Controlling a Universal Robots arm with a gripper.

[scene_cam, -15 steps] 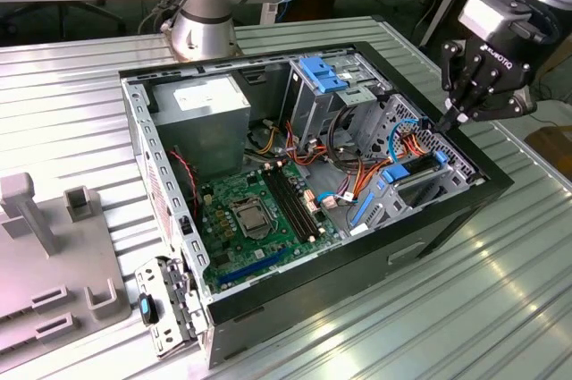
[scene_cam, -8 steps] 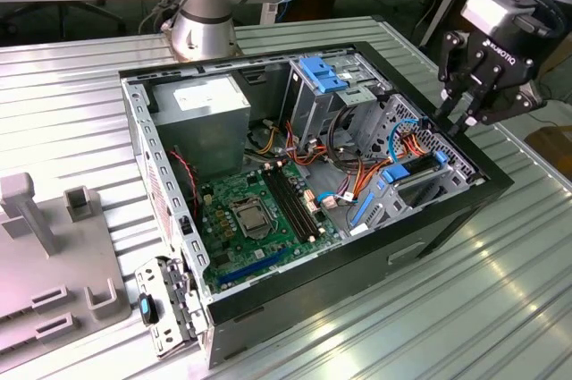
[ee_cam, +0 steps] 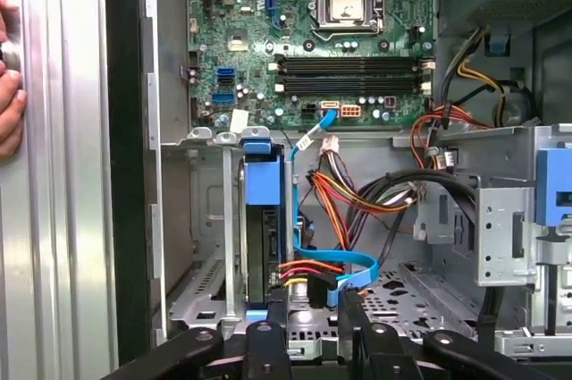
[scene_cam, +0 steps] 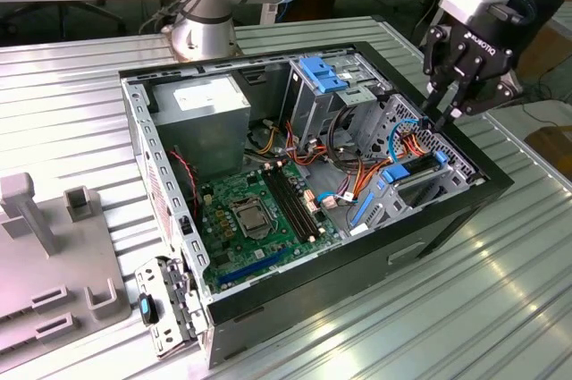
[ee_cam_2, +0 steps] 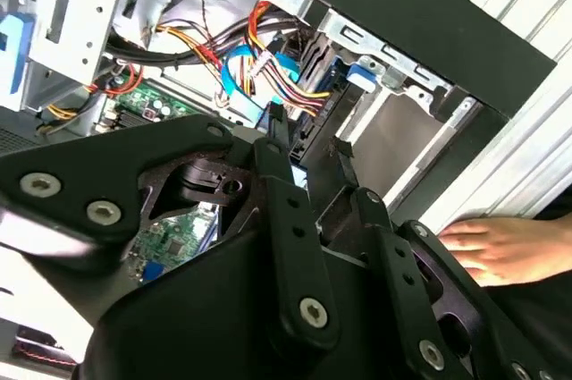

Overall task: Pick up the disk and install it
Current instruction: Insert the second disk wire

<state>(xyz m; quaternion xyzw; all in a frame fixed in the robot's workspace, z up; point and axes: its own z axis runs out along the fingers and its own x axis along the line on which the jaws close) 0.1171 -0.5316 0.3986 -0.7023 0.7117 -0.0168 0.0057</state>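
While seated upright in its bay, blue-framed dark disk (ee_cam: 264,219), gripper (scene_cam: 452,110) narrow, empty, just above.

I'm seeing the gripper (scene_cam: 450,108) hovering above the open computer case (scene_cam: 268,295) at its drive-cage end. Orange and blue cables (ee_cam: 340,219) are crowding the bay beside the seated disk (ee_cam: 264,219). A person's hand (ee_cam_2: 496,250) is resting just outside the case wall.

Open computer case (scene_cam: 429,246) on ribbed metal table (scene_cam: 80,67); green motherboard (scene_cam: 259,219) inside; grey fixture (scene_cam: 54,264) beside.
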